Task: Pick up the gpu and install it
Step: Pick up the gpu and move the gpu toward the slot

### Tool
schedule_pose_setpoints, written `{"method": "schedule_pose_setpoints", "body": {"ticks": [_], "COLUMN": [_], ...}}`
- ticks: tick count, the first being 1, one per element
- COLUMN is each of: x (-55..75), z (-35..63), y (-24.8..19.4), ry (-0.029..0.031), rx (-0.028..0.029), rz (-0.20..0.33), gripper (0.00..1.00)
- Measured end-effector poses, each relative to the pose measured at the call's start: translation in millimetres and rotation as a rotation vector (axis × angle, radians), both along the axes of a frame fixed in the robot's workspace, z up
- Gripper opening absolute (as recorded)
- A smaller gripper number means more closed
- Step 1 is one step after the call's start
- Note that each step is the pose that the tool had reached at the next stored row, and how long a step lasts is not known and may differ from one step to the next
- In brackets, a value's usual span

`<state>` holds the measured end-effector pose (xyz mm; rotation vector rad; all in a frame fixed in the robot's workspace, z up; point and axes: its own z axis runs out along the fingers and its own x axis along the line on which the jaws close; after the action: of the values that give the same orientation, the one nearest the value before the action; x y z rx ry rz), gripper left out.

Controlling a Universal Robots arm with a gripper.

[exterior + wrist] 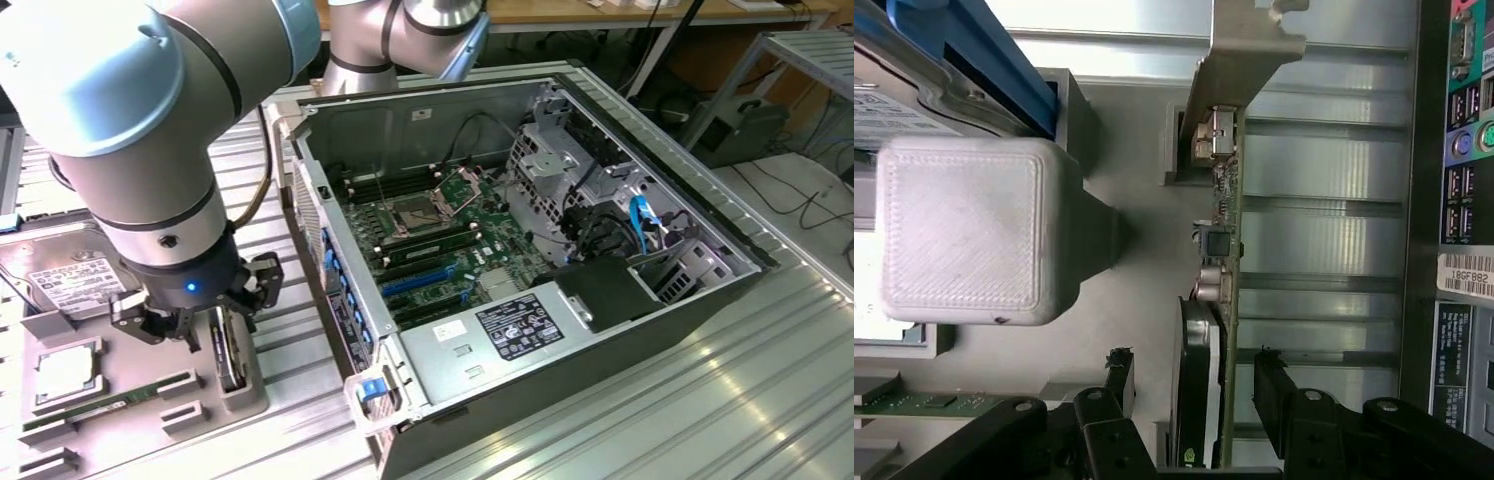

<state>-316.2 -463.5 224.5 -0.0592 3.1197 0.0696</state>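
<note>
The gpu (230, 352) stands on edge in a slot of the grey holder tray (247, 400), just outside the open computer case (534, 250). My gripper (200, 322) hangs directly over it. In the wrist view the gpu (1206, 400) appears edge-on, its dark cooler on one side and its silvery bracket (1239, 60) at the far end. My gripper (1194, 378) is open and straddles the card. The black fingers (1119, 375) stand on either side of it with a small gap on each side.
The case lies on its side with the motherboard (427, 240) and blue slots (424, 282) exposed. On the tray lie a silver hard drive (74, 280), a processor (64, 372) and a green memory stick (94, 405). A grey printed block (964, 230) stands beside the gpu; the case's rear ports (1464, 150) are close.
</note>
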Motion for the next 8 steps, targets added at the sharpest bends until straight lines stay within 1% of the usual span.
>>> {"method": "schedule_pose_setpoints", "body": {"ticks": [2, 6, 8], "x": [0.1, 1.3, 1.3], "z": [-0.3, -0.6, -0.5], "y": [0.1, 0.4, 0.4], "ry": [-0.0002, -0.0002, -0.0002], "rx": [0.0001, 0.0001, -0.0007], "rz": [-0.005, -0.034, -0.035], "gripper": [0.60, 0.60, 0.60]}}
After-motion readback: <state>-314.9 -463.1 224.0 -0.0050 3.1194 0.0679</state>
